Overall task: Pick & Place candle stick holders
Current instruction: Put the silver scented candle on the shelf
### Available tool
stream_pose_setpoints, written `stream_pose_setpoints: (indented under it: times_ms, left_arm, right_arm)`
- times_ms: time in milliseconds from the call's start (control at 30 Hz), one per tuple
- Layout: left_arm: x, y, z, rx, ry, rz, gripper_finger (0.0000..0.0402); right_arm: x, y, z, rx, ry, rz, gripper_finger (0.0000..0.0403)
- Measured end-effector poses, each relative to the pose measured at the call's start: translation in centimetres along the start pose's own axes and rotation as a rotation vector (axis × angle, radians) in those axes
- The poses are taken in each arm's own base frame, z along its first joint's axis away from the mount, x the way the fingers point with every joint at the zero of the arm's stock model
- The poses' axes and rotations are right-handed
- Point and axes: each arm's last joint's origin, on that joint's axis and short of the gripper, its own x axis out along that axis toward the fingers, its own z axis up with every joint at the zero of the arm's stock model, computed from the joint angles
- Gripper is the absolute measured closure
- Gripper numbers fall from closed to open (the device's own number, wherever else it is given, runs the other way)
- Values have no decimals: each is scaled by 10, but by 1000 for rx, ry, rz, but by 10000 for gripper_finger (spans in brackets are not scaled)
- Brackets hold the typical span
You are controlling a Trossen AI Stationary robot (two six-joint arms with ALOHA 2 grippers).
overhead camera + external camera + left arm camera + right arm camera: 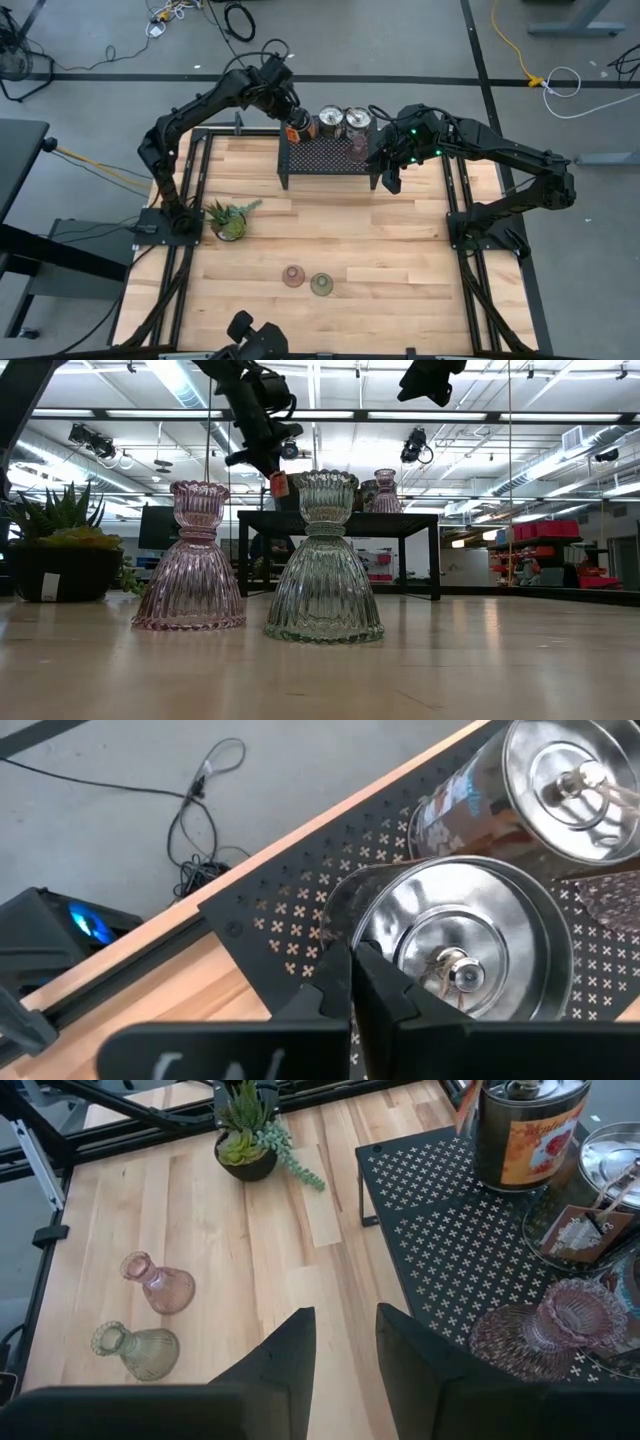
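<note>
Three silver tin holders stand in a row on the far side of the black mesh stand: one with an orange mark, a middle one and a right one. A pink glass holder stands on the stand's right part. Another pink glass holder and an olive one stand upright on the table near its front. My left gripper is shut on the orange-marked tin. My right gripper is open and empty above the stand's right end. My left gripper pinches the orange-marked tin's rim on the tin's left side, one finger inside the open top and one outside. The fingers come from above, slanting down from the far left. The tin stands upright with its base on the mesh stand.
A small spiky potted plant stands at the table's left. The arm bases and black frame rails run along both sides. Bare wood lies between the stand and the two glass holders at the front.
</note>
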Motion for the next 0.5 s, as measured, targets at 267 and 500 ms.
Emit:
stream_pose_setpoints:
  times_ms: [267, 500]
  left_arm:
    - [5, -1, 2, 1, -10, -1, 382]
    - [6, -2, 6, 2, -45, -15, 366]
  right_arm:
    - [5, -1, -4, 4, 11, 0, 295]
    - [29, -6, -23, 7, 54, -1, 295]
